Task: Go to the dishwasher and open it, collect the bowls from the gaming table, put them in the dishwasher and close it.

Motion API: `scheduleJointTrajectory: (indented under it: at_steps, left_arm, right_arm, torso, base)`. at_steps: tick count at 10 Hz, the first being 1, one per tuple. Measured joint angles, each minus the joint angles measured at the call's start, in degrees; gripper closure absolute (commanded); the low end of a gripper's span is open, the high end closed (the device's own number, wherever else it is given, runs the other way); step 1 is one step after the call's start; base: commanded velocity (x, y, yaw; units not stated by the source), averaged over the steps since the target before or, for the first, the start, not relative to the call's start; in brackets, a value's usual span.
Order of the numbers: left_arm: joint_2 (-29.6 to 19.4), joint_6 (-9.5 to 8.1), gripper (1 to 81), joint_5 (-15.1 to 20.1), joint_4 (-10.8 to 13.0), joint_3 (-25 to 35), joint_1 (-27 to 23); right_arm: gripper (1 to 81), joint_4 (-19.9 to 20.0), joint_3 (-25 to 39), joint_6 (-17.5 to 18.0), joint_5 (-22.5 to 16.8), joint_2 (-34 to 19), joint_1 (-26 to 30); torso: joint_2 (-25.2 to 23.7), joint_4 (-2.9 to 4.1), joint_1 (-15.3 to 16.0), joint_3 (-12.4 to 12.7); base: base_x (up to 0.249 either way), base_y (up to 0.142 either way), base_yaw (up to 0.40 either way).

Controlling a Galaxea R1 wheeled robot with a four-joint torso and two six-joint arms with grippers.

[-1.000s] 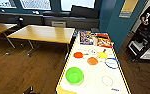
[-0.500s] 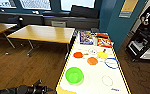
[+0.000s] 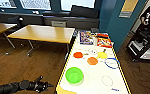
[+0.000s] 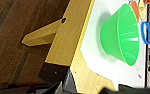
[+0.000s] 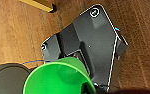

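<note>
The green bowl (image 3: 74, 75) sits by the worktop's (image 3: 96, 85) near left corner, just right of the left tool (image 3: 42, 85) (nearer arm; fingers' spread unclear).

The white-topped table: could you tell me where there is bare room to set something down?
Bare top lies beside the green bowl toward the near right corner of the gaming table. It is crowded mid-table around the orange bowl and at the far end by the boxes.

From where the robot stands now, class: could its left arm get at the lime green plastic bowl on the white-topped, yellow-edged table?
Probably yes. The left pincer hovers low beside the table's yellow edge, and the lime green bowl stands near that edge with nothing between.
</note>
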Motion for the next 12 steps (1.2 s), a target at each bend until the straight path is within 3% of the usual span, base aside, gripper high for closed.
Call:
scheduleJointTrajectory:
  at_steps: [2,3,4,7,10,12]
  left_arm:
    - [0.6,-0.24,1.0,0.7,0.0,0.0,-0.8]
    - [0.7,-0.24,1.0,0.7,0.0,-0.2,-1.3]
    - [1.2,-0.55,1.0,0.8,0.0,-0.5,-1.6]
    - [4.7,-4.58,1.0,1.8,0.0,-3.3,-4.1]
    - [6.4,-11.56,1.0,2.5,0.0,-8.4,-7.0]
    - [7.7,-13.48,1.0,2.6,0.3,-11.5,-8.3]
  right_arm:
    - [81.1,6.4,2.0,-9.1,-0.5,-0.1,0.0]
    - [81.1,9.2,3.3,-11.8,-0.5,-0.5,0.1]
    - [81.1,9.9,3.8,-12.8,-0.3,-1.2,0.3]
    - [81.1,9.1,3.7,-12.8,-0.5,-0.1,1.7]
    - [81.1,9.6,3.4,-12.4,-0.6,0.0,2.8]
    - [81.1,9.6,3.4,-12.4,-0.9,0.0,3.0]
  torso:
    - [0.0,0.0,0.0,0.0]
    - [0.0,0.0,0.0,0.0]
    - [0.0,0.0,0.0,0.0]
    - [0.0,0.0,0.0,0.0]
    - [0.0,0.0,0.0,0.0]
    - [0.0,0.0,0.0,0.0]
  base:
    - [0.0,0.0,0.0]
    - [0.0,0.0,0.0]
    - [0.0,0.0,0.0]
    - [0.0,0.0,0.0]
    - [0.0,0.0,0.0]
    - [0.0,0.0,0.0]
